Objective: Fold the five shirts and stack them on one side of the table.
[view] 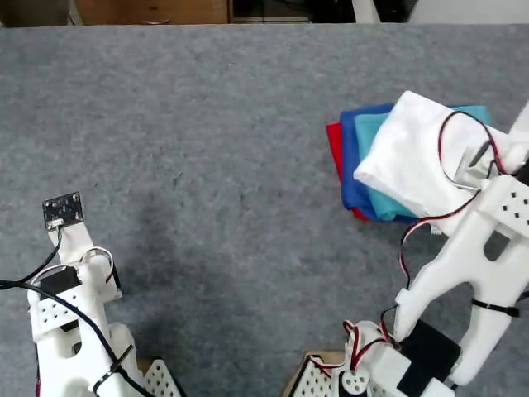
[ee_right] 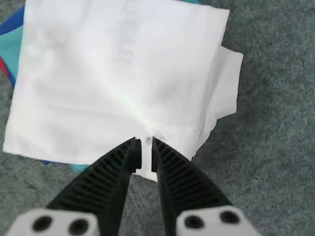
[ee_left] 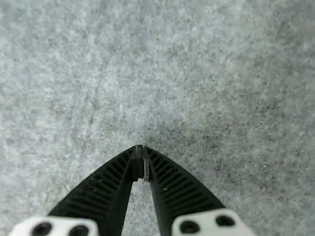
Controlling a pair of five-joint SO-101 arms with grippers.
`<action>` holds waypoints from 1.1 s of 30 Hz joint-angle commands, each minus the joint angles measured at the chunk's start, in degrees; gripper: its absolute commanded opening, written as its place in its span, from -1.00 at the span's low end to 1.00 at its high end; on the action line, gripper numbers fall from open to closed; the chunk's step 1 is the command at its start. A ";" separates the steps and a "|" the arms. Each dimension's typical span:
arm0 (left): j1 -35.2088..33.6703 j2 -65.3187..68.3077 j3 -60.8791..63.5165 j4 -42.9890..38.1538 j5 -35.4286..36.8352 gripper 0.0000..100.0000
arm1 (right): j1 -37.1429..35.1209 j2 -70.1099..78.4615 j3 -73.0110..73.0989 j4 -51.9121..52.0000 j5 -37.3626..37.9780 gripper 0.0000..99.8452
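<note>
White shirt [view: 409,157] askew atop folded stack [view: 351,165]

Grey table [view: 207,165], folded shirt stack [view: 405,157] (red lowest) at one side.

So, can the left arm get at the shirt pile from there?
Probably not: the left end effector sits shut over bare table at the far side, and the right arm covers the pile.

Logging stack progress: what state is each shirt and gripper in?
white shirt: folded, topmost
teal shirt: folded, under the white
blue shirt: folded, under the teal
red shirt: folded, lowest
left gripper: shut, empty
right gripper: nearly shut, empty, above the white shirt
</note>
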 commanded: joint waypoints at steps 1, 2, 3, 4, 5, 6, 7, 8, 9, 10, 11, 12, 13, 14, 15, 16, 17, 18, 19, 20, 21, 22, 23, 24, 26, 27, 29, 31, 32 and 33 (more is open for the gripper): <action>3.25 -0.84 -0.62 0.44 -4.31 -0.96 | -2.07 -5.05 -3.65 4.75 1.32 -0.91; 4.84 -0.84 -0.26 0.44 -5.80 -0.96 | -2.24 -6.37 -3.47 5.63 3.08 -0.92; 6.42 -0.84 -0.26 0.44 -7.03 -0.96 | -2.86 -7.96 -3.47 6.86 4.92 -0.93; 7.82 -0.84 -0.26 0.44 -7.82 -0.96 | -3.21 -9.54 -3.38 8.35 6.59 -0.94; 9.23 -0.84 -0.44 0.44 -8.26 -0.96 | -3.56 -11.30 -2.95 9.85 8.62 -0.95; 10.46 -0.84 -0.79 0.44 -8.18 -0.96 | -4.00 -13.32 -2.24 10.99 10.73 -0.96; 11.60 -0.84 -1.05 0.44 -8.26 -0.96 | -4.70 -15.34 -0.84 11.60 12.66 -0.96; 12.66 -0.84 -1.76 0.44 -8.26 -0.96 | -5.32 -17.63 1.27 11.52 14.24 -0.96; 13.54 -0.84 -2.37 0.44 -8.26 -0.96 | -5.76 -20.00 3.74 11.43 15.38 -0.96; 14.24 -0.84 -3.25 0.44 -8.26 -0.96 | -6.29 -22.46 6.81 10.90 16.09 -0.96; 14.95 -0.84 -4.40 0.44 -8.26 -0.96 | -7.08 -25.01 10.24 9.67 16.44 -0.96; 15.38 -0.84 -5.36 0.44 -8.26 -0.96 | -7.87 -27.82 14.37 7.82 16.79 -0.96; 15.91 -0.84 -6.33 0.44 -8.26 -0.96 | -8.57 -30.64 18.77 5.27 16.79 -0.96; 16.62 -0.84 -7.03 0.44 -8.26 -0.96 | -9.36 -33.63 23.78 2.29 16.79 -0.96; 17.32 -0.84 -7.38 0.44 -8.26 -0.96 | -10.24 -36.53 28.97 -0.97 16.79 -0.96; 17.93 -0.84 -7.38 0.44 -8.26 -0.96 | -11.56 -39.60 33.98 -4.31 16.79 -0.96; 18.46 -0.84 -7.30 0.53 -8.18 -0.96 | -12.88 -42.77 39.34 -7.56 16.79 -0.96; 18.81 -0.84 -6.95 0.53 -8.18 -0.96 | -14.29 -45.93 44.62 -10.90 16.62 -0.96; 18.81 -0.84 -6.15 0.44 -8.18 -0.96 | -15.87 -49.10 50.07 -14.33 16.53 -0.96; 18.81 -0.84 -5.19 0.09 -8.18 -0.96 | -17.45 -52.18 55.16 -17.85 16.35 -0.96; 18.73 -0.84 -4.31 0.00 -8.18 -0.96 | -19.12 -55.25 59.91 -20.84 16.26 -0.96; 18.73 -0.84 -3.43 0.00 -8.18 -0.96 | -20.79 -58.42 64.22 -23.30 16.26 -0.96; 18.73 -0.84 -2.64 0.00 -8.18 -0.96 | -22.64 -61.41 67.82 -24.88 16.26 -0.96; 18.81 -0.84 -2.02 0.00 -8.18 -0.96 | -24.48 -63.87 70.90 -25.93 16.26 -0.96; 18.64 -0.84 -1.49 0.00 -8.09 -0.96 | -28.09 -68.70 76.18 -26.46 16.26 -0.96; 18.55 -0.84 -1.49 0.26 -8.09 -0.96 | -29.76 -70.73 78.29 -26.29 16.26 -0.96; 18.46 -0.84 -1.49 0.44 -6.24 -0.96 | -32.40 -74.07 81.63 -26.46 15.91 -0.96; 18.37 -0.84 -1.49 0.26 -2.20 -0.96 | -34.95 -76.35 84.62 -26.73 13.89 -0.96; 18.37 -0.84 -1.49 0.09 0.09 -0.96 | -36.44 -77.14 86.02 -26.73 12.92 -0.96; 18.37 -0.84 -1.49 0.00 2.29 -0.96 | -37.85 -77.93 87.34 -26.73 12.22 -0.96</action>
